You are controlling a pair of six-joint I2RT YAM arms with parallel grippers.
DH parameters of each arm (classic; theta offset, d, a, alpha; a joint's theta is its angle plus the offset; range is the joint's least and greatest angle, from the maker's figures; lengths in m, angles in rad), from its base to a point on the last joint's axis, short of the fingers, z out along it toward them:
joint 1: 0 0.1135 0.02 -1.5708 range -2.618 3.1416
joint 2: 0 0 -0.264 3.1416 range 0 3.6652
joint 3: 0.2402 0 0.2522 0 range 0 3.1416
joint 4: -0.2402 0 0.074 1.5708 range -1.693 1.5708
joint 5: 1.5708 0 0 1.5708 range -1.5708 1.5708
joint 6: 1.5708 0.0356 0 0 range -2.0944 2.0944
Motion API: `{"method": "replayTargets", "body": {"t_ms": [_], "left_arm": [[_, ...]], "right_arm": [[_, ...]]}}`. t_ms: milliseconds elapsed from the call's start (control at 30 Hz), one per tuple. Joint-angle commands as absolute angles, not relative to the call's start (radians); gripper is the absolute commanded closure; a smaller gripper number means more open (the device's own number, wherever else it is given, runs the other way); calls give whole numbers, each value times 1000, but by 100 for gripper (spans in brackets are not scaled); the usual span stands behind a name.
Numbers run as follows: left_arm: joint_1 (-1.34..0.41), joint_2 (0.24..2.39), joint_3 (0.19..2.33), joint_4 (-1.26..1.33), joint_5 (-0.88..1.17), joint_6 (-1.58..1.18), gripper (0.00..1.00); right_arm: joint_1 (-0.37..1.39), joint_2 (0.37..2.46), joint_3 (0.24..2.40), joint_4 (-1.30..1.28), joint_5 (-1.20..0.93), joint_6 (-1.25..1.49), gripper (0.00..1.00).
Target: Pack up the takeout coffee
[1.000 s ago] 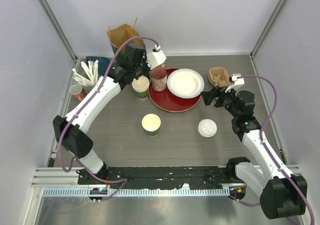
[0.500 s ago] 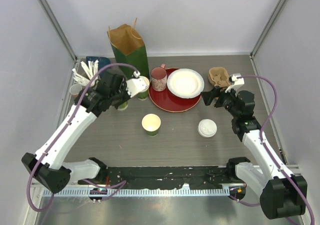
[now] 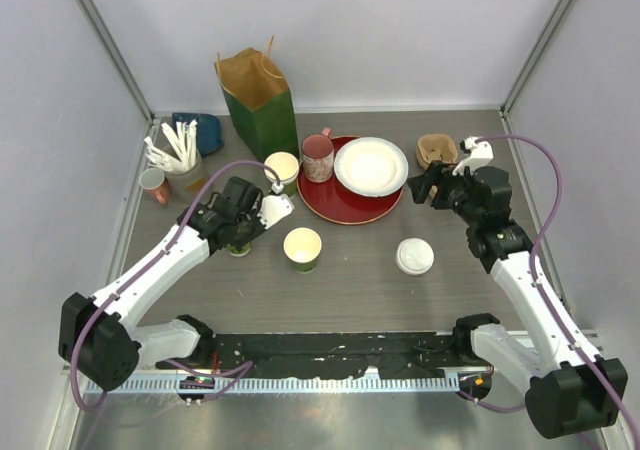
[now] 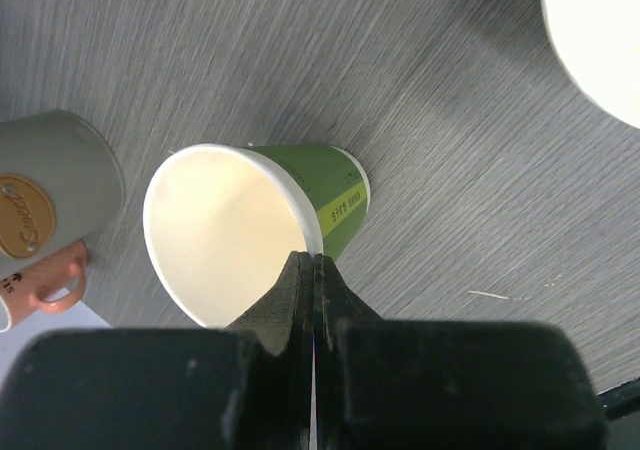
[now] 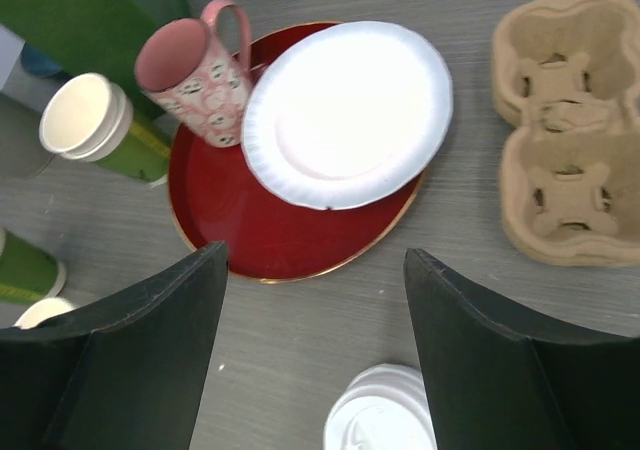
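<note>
The left gripper (image 4: 313,270) has drawn back from beside the paper bag (image 3: 258,95) at the upper left to the left-centre of the overhead view; it stays clenched on the rim of one green cup (image 4: 250,220), one finger inside the wall and one outside, the cup tilted over the table (image 3: 350,300); a second cup (image 3: 282,169) remains just beside the bag, a third, open cup (image 3: 302,247) stands at centre, and the white lid (image 3: 414,256) lies to its right, apart from it; the right gripper (image 5: 312,270) has edged up toward the cardboard carrier (image 5: 560,120) at the upper right, its jaws spread with nothing between them; I judge that one cup is now in hand, yet none is lidded or seated in the carrier, so the packing looks barely begun.
</note>
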State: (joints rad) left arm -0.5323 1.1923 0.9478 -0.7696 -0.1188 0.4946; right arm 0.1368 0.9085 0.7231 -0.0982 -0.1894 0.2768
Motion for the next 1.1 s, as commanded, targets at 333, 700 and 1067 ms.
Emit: {"method": "replayTargets", "body": {"t_ms": [333,700,1067], "left_arm": [[-528,1089,931,-771,24,399,100],[-528,1062,900,-775,63,399,74],[-529,1054,1118,-954,81,336,37]], "right_arm": [[495,1131,1071,-730,382,251,28],[594,1166,1049,-816,322,365,35],[739,1241,942,-724,478,457,52]]}}
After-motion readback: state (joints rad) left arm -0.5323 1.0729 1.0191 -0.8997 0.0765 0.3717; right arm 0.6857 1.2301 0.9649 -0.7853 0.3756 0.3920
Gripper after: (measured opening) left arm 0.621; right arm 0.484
